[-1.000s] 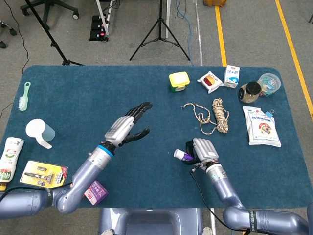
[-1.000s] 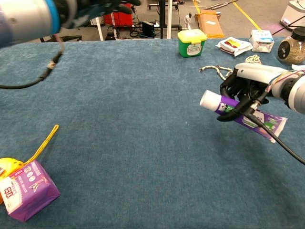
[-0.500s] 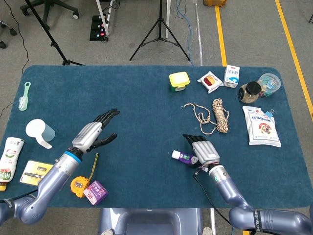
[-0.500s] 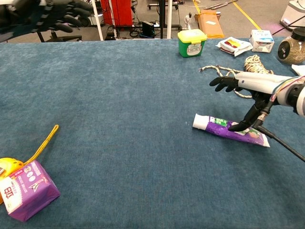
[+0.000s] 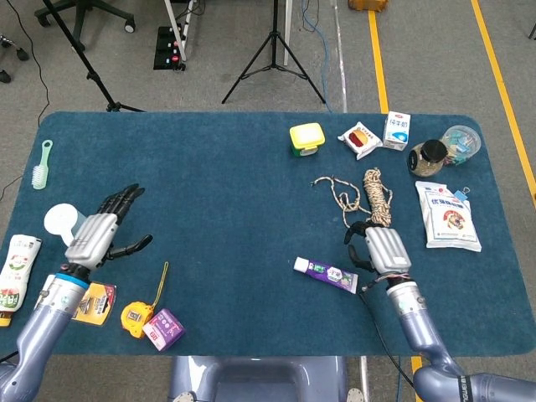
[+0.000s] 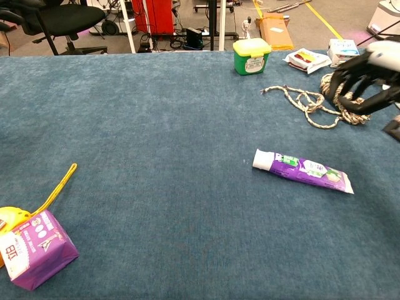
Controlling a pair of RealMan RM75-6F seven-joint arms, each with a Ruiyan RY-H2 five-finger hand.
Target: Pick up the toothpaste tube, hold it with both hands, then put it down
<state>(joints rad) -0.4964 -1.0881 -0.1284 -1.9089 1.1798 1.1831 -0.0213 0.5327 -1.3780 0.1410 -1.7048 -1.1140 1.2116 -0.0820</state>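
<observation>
The toothpaste tube (image 5: 326, 271) now lies flat on the blue worktop (image 5: 234, 193), its white cap pointing toward my left side, and nothing touches it. One second ago my right hand (image 5: 381, 249) had it lifted off the cloth; half a second ago the tube was already down with my fingers only resting on it. Now this hand has risen and moved away toward the coiled rope (image 5: 373, 199), so it stands near the tail end of the tube but clearly apart from it. It holds nothing; in the chest view its dark fingers (image 6: 351, 74) are spread and a little bent, above the rope. My left hand (image 5: 99, 234) has gone back far to my left, next to the white measuring scoop (image 5: 69, 227), with the fingers extended and apart, and it is empty too. It is well apart from the tube; the yellow tape measure (image 5: 137, 318) and the small purple box (image 5: 165, 327) lie between this hand and the front edge of the worktop. I judge that the putting-down step is finished, because the tube rests alone and both hands are withdrawn. Whether the two-hand hold was done, these pictures do not tell me. If nothing more is wanted, I only need to keep both hands away from the tube.
</observation>
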